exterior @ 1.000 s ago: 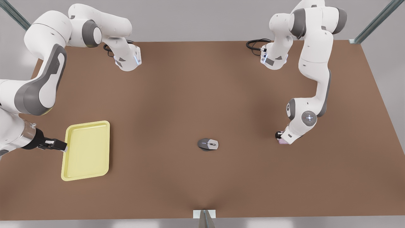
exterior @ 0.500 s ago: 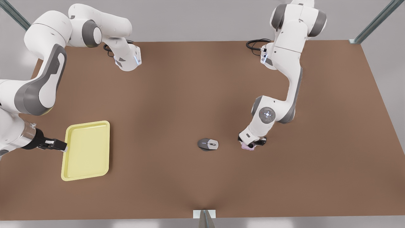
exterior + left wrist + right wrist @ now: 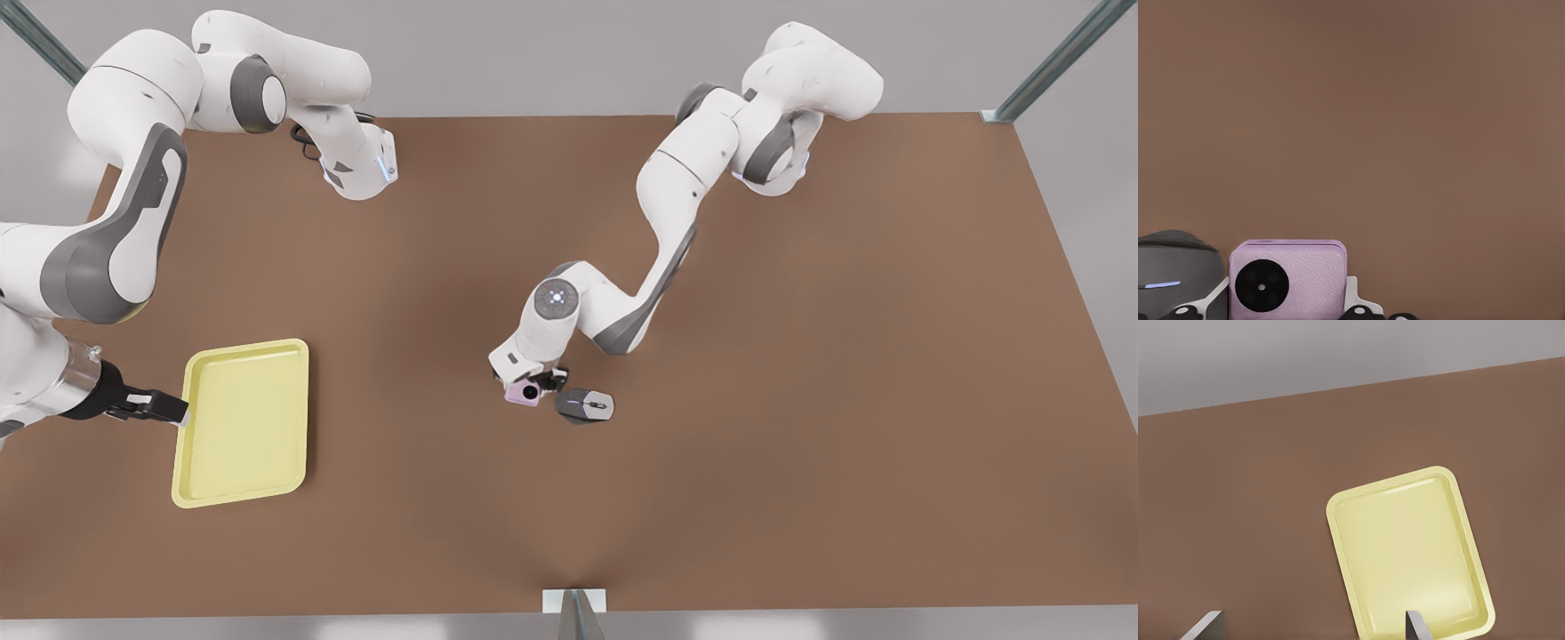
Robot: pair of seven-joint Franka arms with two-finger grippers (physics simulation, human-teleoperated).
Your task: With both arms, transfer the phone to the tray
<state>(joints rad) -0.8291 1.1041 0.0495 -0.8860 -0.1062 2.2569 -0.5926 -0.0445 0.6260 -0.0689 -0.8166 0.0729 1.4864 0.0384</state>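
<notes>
1. where the left arm's wrist ends near the middle of the table (image 3: 800,462), the phone (image 3: 523,392) sits clamped in the left gripper (image 3: 536,388); pale pink slab, one black camera circle plain in the front view.
2. left wrist view: phone (image 3: 1288,278) close up, lilac-pink, textured face, round black lens on it; white finger pieces show on both sides of it, so the pincer is closed on the phone.
3. whether the phone rests on the table or hangs just above it, cannot tell.
4. computer mouse (image 3: 585,405), grey oval with a pale strip, lies just beside the phone on the front view's right; touching or a hair apart, cannot tell. in the left wrist view the mouse (image 3: 1178,270) is a dark grey hump right next to the phone.
5. tray (image 3: 242,422), pale yellow, rounded corners, raised rim, lies flat well apart from the phone, toward the front view's left.
6. right gripper (image 3: 169,408) is well above the tray's rim at the tray's edge on the front view's left, black fingers pointing at it; not touching.
7. right wrist view: tray (image 3: 1408,550) ahead, two grey fingertips (image 3: 1203,627) set wide apart, so this pincer is spread; nothing between them.
8. brown table under everything; grey wall beyond its far edge.
</notes>
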